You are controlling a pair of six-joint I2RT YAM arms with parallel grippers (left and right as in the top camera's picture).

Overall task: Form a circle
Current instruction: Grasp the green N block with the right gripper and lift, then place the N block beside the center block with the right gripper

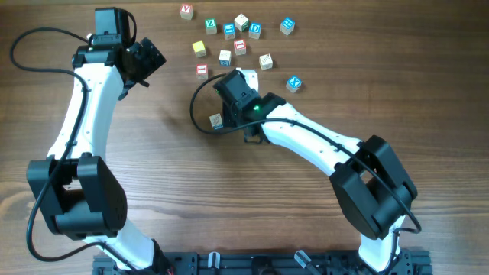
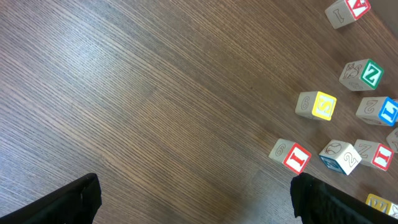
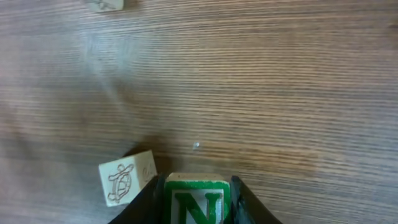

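Your right gripper (image 3: 196,182) is clamped on a green N cube (image 3: 199,205) low over the table (image 1: 229,191). It sits just beside a lone turtle cube (image 3: 127,176), on the near side of the loose cubes (image 1: 240,47) scattered across the far middle. Your left gripper (image 2: 194,186) hangs at far left over bare wood, jaws wide apart and empty. No circle shows yet: the far cubes trace no closed ring, so nearly all the arranging looks left to do.
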